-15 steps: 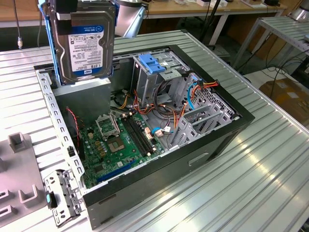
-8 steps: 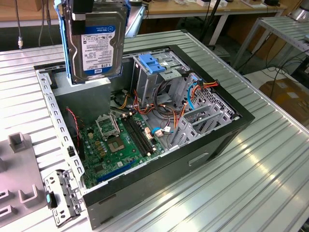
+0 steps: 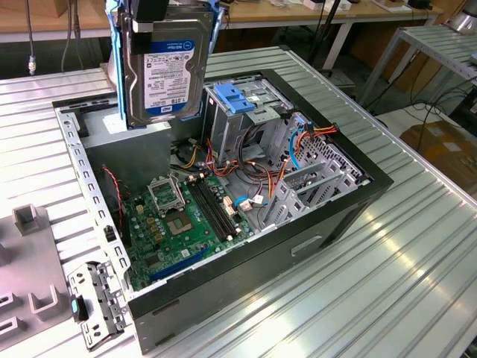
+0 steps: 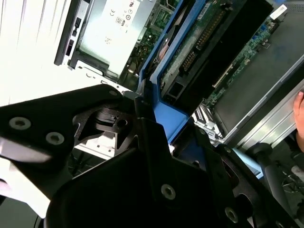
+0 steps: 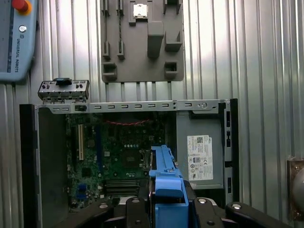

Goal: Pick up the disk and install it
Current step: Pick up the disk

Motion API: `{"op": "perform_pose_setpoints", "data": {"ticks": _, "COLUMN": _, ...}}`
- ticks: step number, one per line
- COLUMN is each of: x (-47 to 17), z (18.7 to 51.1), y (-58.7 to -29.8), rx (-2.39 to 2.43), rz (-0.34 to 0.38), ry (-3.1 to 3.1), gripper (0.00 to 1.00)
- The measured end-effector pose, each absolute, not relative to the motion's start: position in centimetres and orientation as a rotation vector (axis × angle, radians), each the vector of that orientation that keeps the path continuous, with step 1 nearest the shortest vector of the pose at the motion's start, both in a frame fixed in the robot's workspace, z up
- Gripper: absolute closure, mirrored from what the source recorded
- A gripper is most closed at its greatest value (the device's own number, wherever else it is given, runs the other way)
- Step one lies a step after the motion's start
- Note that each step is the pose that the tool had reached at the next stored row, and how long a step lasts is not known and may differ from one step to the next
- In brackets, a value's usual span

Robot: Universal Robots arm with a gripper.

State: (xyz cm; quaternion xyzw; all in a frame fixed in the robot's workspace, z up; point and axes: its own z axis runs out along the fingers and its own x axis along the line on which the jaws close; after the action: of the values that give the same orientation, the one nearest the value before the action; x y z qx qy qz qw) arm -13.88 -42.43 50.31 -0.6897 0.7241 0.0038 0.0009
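The disk (image 3: 168, 67), silver with a blue-and-white label and blue side rails, hangs upright above the back left corner of the open computer case (image 3: 358, 194) in the exterior view. My gripper (image 3: 159, 9) is shut on its upper end. In the first wrist view the disk's blue rail (image 5: 166, 176) sticks out between the black fingers (image 5: 135, 213), over the motherboard (image 5: 118, 156). The second wrist view shows the disk's green circuit side (image 4: 199, 42) and blue rail (image 4: 159, 95) from close by.
A light-blue bracket (image 3: 234, 97) sits atop the drive bay, with cables beside it. The grey power supply (image 5: 199, 152) fills one corner of the case. On the ribbed table lie a grey fixture plate (image 5: 142, 42), a metal bracket (image 3: 97, 302) and a pendant (image 5: 16, 38). A hand (image 4: 299, 114) shows at one edge.
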Motion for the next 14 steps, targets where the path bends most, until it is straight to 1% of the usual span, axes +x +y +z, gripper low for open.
{"op": "perform_pose_setpoints", "data": {"ticks": 14, "x": -11.9, "z": 50.3, "y": -43.1, "rx": -2.159, "rz": 0.013, "ry": 2.281, "gripper": 0.63}}
